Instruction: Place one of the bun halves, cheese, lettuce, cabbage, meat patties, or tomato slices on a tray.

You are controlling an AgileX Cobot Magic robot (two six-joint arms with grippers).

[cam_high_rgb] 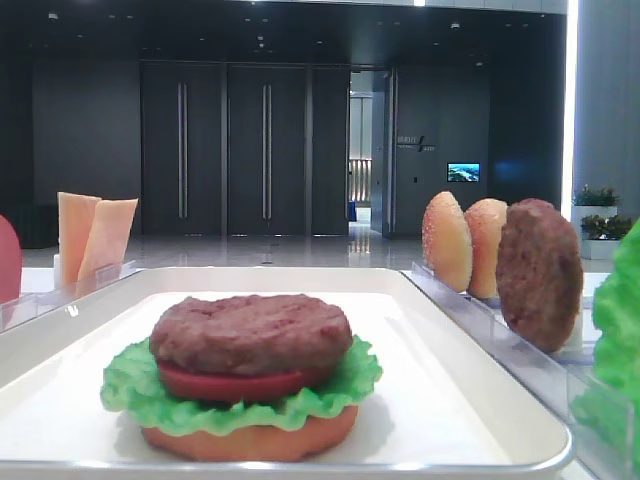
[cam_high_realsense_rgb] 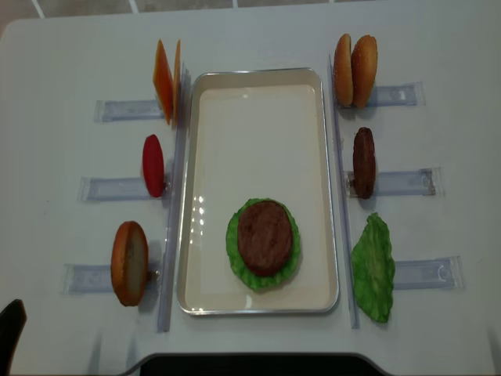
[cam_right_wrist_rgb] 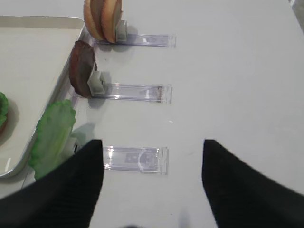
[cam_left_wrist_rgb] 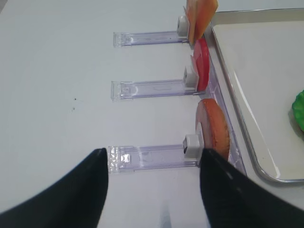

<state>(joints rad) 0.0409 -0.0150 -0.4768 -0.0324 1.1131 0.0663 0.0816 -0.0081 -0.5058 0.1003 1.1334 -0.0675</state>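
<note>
While my right gripper (cam_right_wrist_rgb: 152, 185) hung open, the lettuce (cam_right_wrist_rgb: 53, 135) stood at its left, tall side up, beside the tray (cam_right_wrist_rgb: 28, 85).

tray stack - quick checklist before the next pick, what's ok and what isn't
1. Tray has bare floor: ok.
2. Stack order, bun base, lettuce, tomato slice, meat patty on top: ok.
3. Right gripper open, holding nothing: ok.
4. Left gripper open, holding nothing: ok.
5. Cheese upright in its holder: ok.
6. Top buns upright in their holder: ok.
</note>
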